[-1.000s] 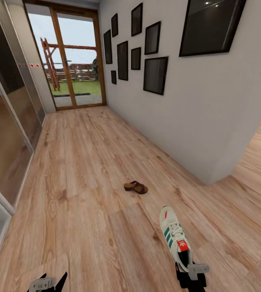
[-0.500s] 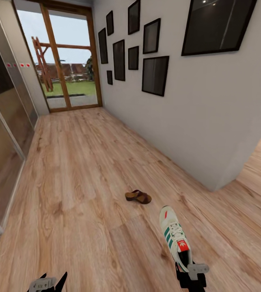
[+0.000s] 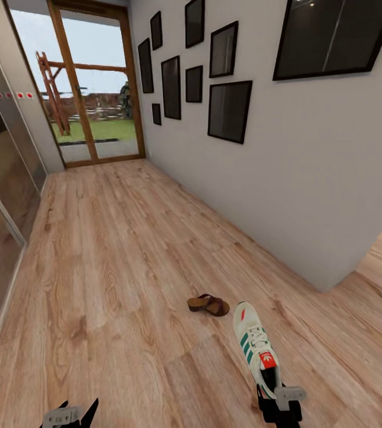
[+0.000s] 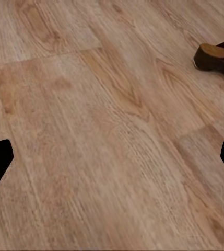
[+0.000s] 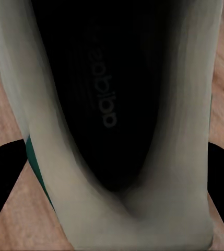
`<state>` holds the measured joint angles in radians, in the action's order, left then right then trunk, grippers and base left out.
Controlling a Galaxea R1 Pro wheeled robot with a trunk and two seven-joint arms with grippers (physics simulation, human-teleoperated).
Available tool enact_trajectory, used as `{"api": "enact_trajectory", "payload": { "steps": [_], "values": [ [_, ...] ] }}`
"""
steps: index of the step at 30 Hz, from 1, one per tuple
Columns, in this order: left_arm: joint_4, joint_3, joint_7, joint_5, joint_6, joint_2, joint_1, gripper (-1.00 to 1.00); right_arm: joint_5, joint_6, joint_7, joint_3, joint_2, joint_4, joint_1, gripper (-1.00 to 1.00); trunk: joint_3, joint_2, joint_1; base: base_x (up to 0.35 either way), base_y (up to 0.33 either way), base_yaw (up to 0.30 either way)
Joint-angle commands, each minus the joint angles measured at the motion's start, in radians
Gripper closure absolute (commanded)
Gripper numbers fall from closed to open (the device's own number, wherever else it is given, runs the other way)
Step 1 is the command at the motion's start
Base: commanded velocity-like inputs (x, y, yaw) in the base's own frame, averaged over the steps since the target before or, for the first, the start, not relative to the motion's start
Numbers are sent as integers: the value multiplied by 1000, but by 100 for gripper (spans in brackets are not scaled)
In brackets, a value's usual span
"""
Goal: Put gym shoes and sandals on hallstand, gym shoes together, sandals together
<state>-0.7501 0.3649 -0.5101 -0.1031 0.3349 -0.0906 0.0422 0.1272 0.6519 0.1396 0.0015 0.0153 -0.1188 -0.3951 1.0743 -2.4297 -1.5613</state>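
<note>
In the corridor the view has swung right, losing the white shelf at the left edge, while the right hand (image 3: 280,407) still seems clamped on a gym shoe (image 3: 255,345), the left hand (image 3: 69,414) open, one sandal (image 3: 208,304) on the floor (image 3: 107,261) ahead.

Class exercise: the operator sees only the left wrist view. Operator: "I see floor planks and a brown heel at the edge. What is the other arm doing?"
Observer: The right gripper holds a gym shoe by its heel.
Operator: Which way does it point?
Observer: Toe away from the robot, down the corridor.
Operator: Is that brown thing whole?
Observer: Yes, one sandal lies on the corridor floor, just beyond the shoe's toe.
Operator: And my gripper?
Observer: The left gripper is open, empty.
</note>
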Motion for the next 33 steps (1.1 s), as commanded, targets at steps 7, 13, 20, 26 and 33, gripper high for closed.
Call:
{"api": "enact_trajectory", "payload": {
  "steps": [7,13,20,26,33],
  "values": [
    [2,2,-10,-10,-2,0,1,-100,11,2,9,0,0,1,-1,100,1,0,0,315,165,-10],
    [2,2,-10,-10,-2,0,1,-100,11,2,9,0,1,1,-1,100,-1,0,0,315,179,-112],
    [2,2,-10,-10,-2,1,1,-100,11,2,7,0,2,0,-1,100,-1,0,0,315,181,-11],
    [2,2,-10,-10,-2,2,1,-100,10,2,9,0,2,1,-1,100,-1,0,0,315,181,0],
    [2,2,-10,-10,-2,2,1,-100,9,2,9,0,2,1,-1,100,-1,0,0,315,181,-45]
  ]
}}
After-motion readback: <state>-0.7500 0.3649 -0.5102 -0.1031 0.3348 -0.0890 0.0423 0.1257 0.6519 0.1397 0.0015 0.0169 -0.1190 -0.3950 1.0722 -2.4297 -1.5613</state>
